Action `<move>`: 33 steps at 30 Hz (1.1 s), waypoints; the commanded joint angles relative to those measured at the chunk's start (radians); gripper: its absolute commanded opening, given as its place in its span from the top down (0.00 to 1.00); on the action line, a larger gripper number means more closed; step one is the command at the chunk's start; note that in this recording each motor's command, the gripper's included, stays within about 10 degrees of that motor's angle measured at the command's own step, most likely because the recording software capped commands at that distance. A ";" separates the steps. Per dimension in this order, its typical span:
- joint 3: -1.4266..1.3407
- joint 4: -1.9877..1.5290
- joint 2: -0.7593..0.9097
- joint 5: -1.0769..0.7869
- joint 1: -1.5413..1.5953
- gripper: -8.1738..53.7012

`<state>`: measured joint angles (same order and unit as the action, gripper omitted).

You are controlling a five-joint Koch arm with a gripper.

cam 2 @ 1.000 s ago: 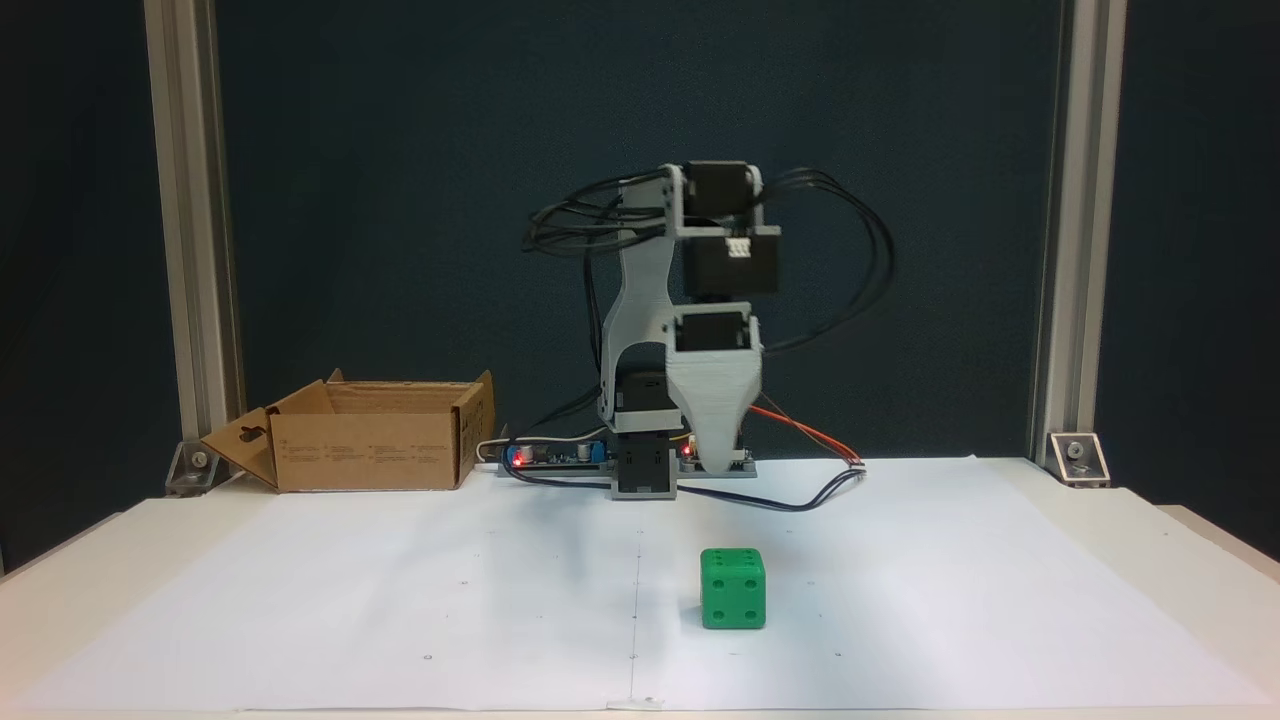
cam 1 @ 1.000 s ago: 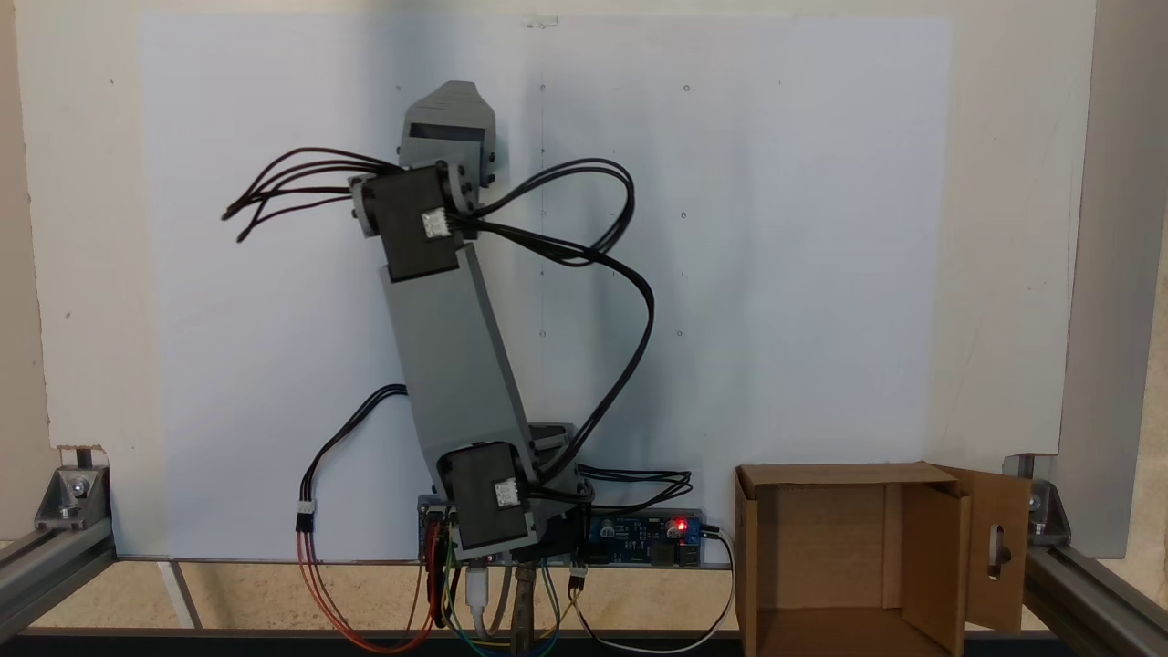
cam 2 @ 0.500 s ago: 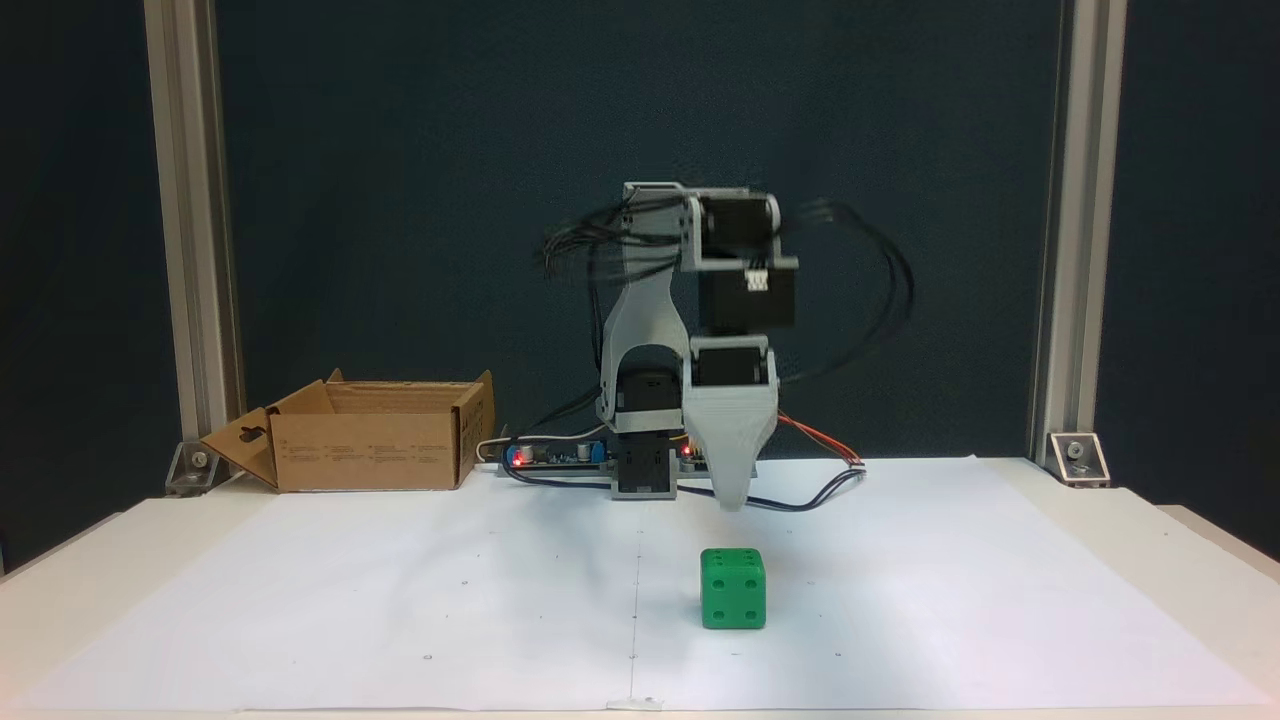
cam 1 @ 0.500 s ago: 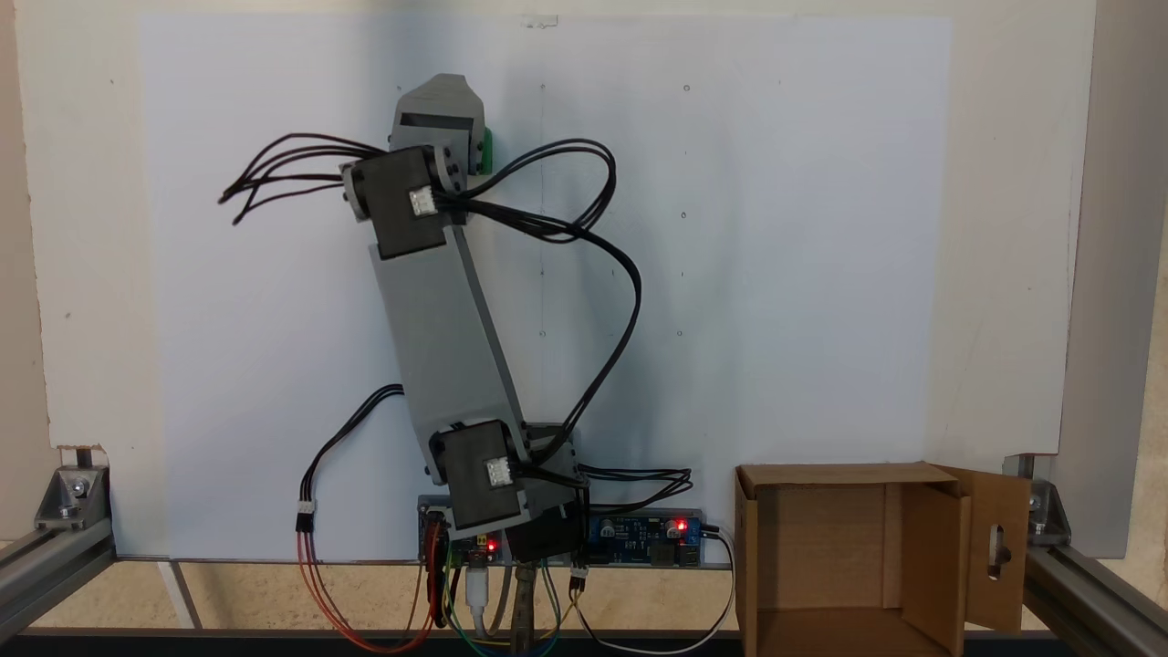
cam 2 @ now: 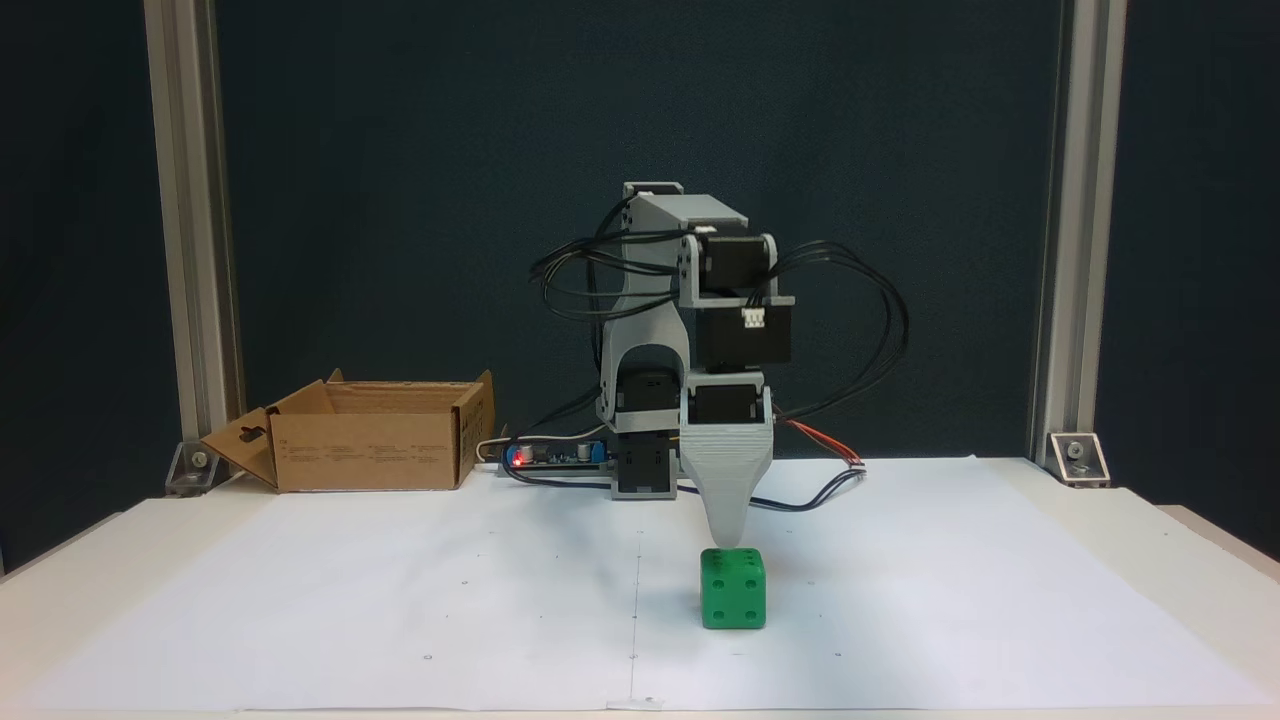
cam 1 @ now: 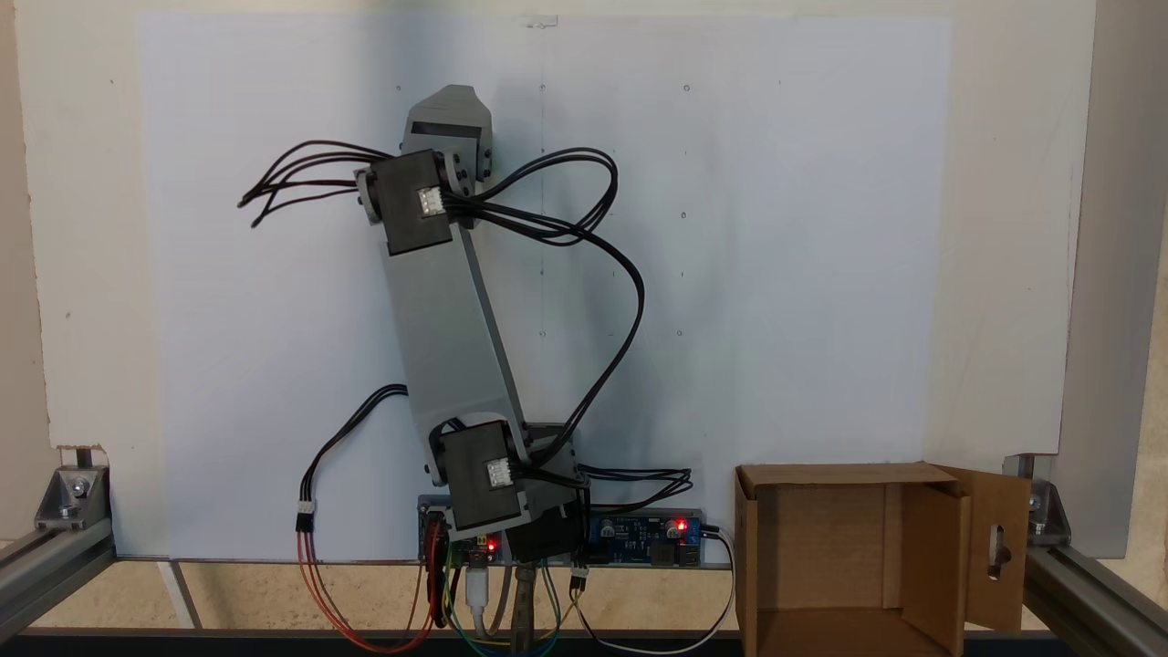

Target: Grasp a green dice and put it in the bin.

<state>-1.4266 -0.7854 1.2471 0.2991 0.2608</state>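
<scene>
Hovering your gripper (cam 2: pixel 728 540) right over the green dice (cam 2: pixel 733 589) on the paper (cam 2: pixel 400 590); can't tell if its jaws are apart; drop off-centre and you'll likely knock the dice sideways; bin (cam 2: pixel 365 450) sits well off left.

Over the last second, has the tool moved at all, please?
Yes. In the front fixed view the tool has come down: it was level with the base board and now hangs just above the green dice.
</scene>
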 commanded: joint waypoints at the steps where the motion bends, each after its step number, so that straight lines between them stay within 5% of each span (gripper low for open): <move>1: 0.018 0.018 0.012 0.040 0.000 0.17; 33: -0.012 0.118 -0.130 0.040 0.006 0.17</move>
<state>-1.4603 -0.6765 1.1106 0.2991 0.2623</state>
